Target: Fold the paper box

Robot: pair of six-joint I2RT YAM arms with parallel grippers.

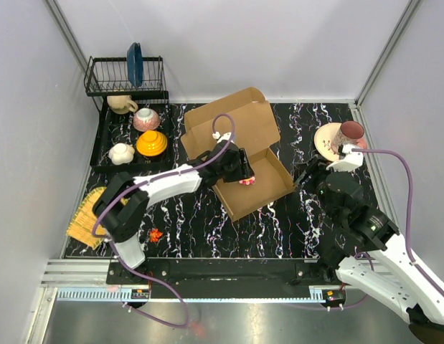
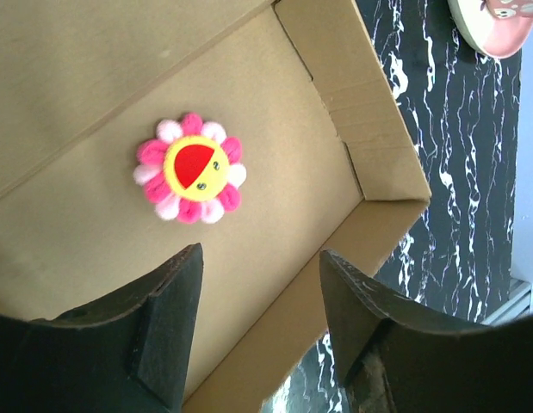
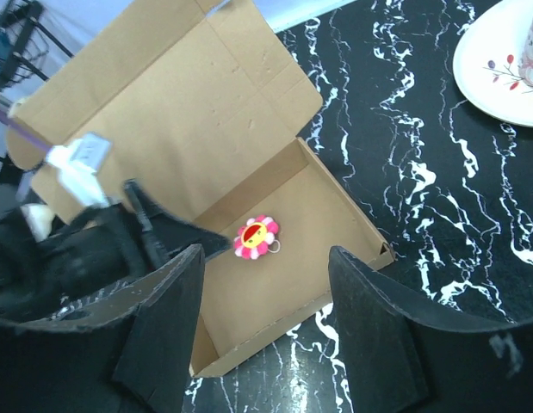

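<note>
The paper box (image 1: 268, 185) is a brown cardboard tray with its lid (image 1: 236, 122) swung open to the back. It shows in the left wrist view (image 2: 369, 146) and the right wrist view (image 3: 326, 215). A pink and yellow flower toy (image 1: 247, 181) lies inside the tray, also seen in the left wrist view (image 2: 192, 169) and the right wrist view (image 3: 255, 237). My left gripper (image 1: 243, 170) hovers open over the tray's left part, just above the toy, holding nothing (image 2: 259, 280). My right gripper (image 1: 308, 174) is open and empty, right of the box (image 3: 264, 297).
A dish rack (image 1: 125, 75) with a blue plate stands at the back left, above a tray of cups and bowls (image 1: 135, 129). A plate with a pink cup (image 1: 340, 136) sits at the right. A straw mat (image 1: 85, 215) lies at the left edge.
</note>
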